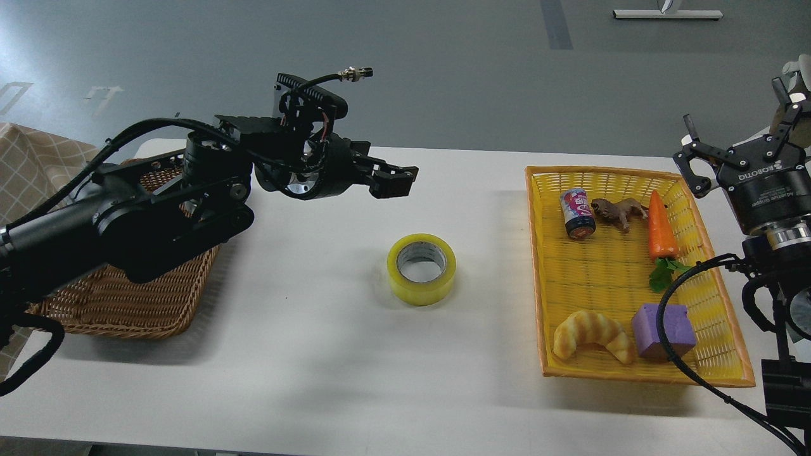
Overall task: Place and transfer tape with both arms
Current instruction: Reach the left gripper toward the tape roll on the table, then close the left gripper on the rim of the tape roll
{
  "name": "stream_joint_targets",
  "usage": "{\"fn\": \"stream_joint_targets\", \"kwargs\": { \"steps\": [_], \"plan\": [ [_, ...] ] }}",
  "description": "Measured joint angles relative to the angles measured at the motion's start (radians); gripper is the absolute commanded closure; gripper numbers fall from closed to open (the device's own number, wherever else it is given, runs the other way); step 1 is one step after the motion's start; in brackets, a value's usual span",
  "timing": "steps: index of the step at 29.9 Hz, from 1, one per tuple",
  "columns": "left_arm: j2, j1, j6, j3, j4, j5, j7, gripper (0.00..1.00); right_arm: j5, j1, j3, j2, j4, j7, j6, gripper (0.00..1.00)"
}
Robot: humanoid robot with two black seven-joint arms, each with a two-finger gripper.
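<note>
- The tape lies flat on the white surface, core hole up, free of both arms, between the wicker basket and the yellow tray.
- My left gripper hovers above the tape and a little toward the wicker basket; its jaws are open and hold nothing.
- My right gripper is raised past the far side of the yellow tray, well apart from the tape, jaws spread and empty.
- I judge the placing step done, with the pickup by the left arm still to come.
- Next move, as I see it: keep the left jaws open, bring them over the tape, descend and close across the roll's wall.
- Readable writing: "ROBOTIQ" on the right gripper's body, with a smaller line I can't read for sure. The can in the tray has a printed label, too small to read.
</note>
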Motion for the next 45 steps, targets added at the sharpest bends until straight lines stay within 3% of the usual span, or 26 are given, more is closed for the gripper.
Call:
{"fn": "stream_joint_targets", "kwargs": {
  "steps": [4, 17, 30, 45],
  "plan": [
    [-0.019, -0.012, 0.000, 0.023, 0.003, 0.013, 0.024, 0.02, 0.000, -0.001, -0.001, 0.000, 0.000, 0.000, 0.000, 0.00],
    [-0.094, -0.002, 0.000, 0.139, 0.044, 0.027, 0.026, 0.02, -0.002, -0.003, -0.003, 0.015, -0.002, 0.000, 0.000, 0.00],
    [-0.199, 0.033, 0.000, 0.148, 0.176, 0.026, 0.020, 0.04, -0.002, -0.003, -0.002, 0.017, -0.003, 0.000, 0.000, 0.00],
    [-0.238, 0.071, 0.000, 0.158, 0.268, 0.036, 0.023, 0.04, -0.002, -0.008, -0.003, 0.017, -0.004, 0.000, 0.000, 0.00]
  ]
}}
